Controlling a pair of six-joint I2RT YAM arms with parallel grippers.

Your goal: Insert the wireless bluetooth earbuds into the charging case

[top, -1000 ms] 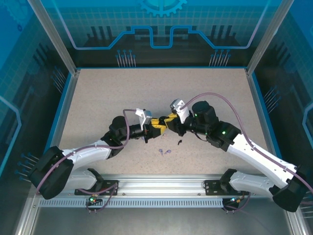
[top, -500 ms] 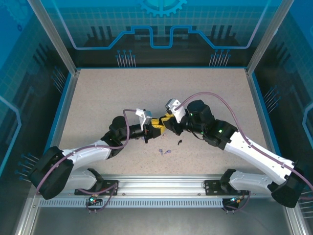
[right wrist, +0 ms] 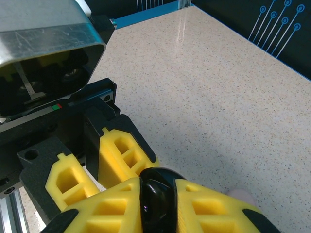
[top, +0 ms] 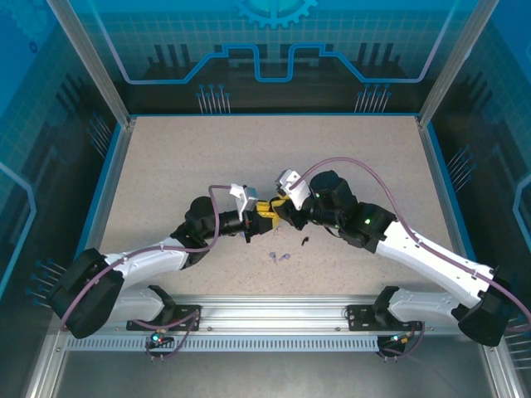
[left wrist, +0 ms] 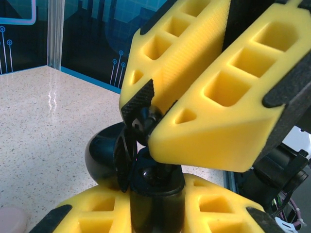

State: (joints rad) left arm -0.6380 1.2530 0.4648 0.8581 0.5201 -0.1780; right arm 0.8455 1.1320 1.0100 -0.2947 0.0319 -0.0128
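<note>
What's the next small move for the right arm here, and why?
Probably ease the right gripper slightly closer to the black case, which is clamped in the left gripper, and then release. Its fingertips pinch a black earbud right at the case's opening, and the earbud does not look seated yet.

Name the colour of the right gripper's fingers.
Yellow; the fingers show best in the left wrist view.

Speckled beige tabletop (top: 166, 157) with blue trim, a bit of glare out past the left gripper (top: 264, 213), aluminium posts (top: 93, 62), glossy blue circuit-print panels (top: 274, 83) behind.
</note>
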